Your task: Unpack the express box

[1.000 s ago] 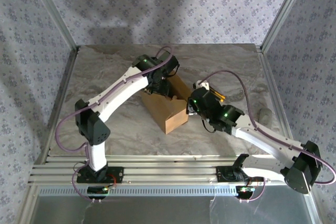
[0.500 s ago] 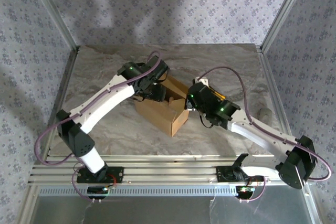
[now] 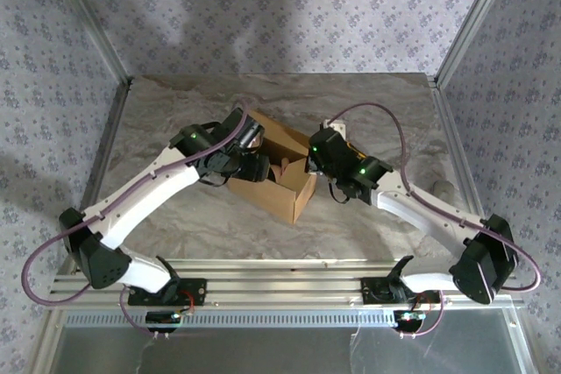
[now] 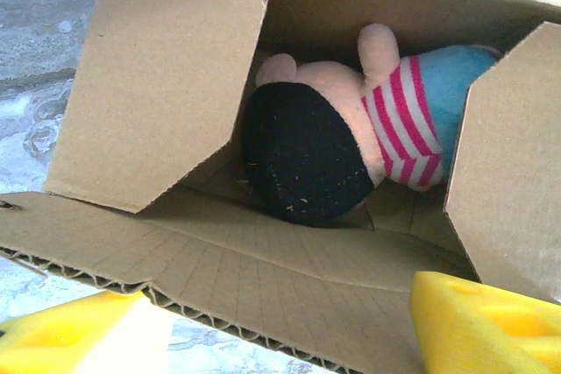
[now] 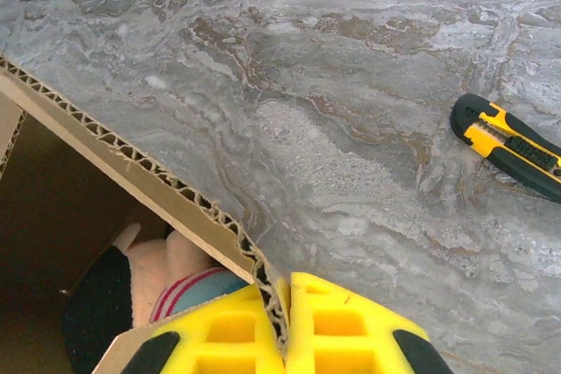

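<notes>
The express box stands open mid-table, a brown carton with its flaps spread. A plush toy with a black head, pink body and a striped and blue shirt lies inside. My left gripper hovers at the box's left side. It is open, its yellow fingers wide apart on either side of the near flap. My right gripper is shut on the corrugated edge of the box wall at the right side. The toy shows just below that edge.
A black-and-yellow utility knife lies on the marble table to the right of the box. Metal frame posts and patterned walls close in the table on three sides.
My left arm has swung from the box's far side down to its left side. The right gripper has moved a little toward the back, still on the box edge, and the box has shifted slightly toward the back.
</notes>
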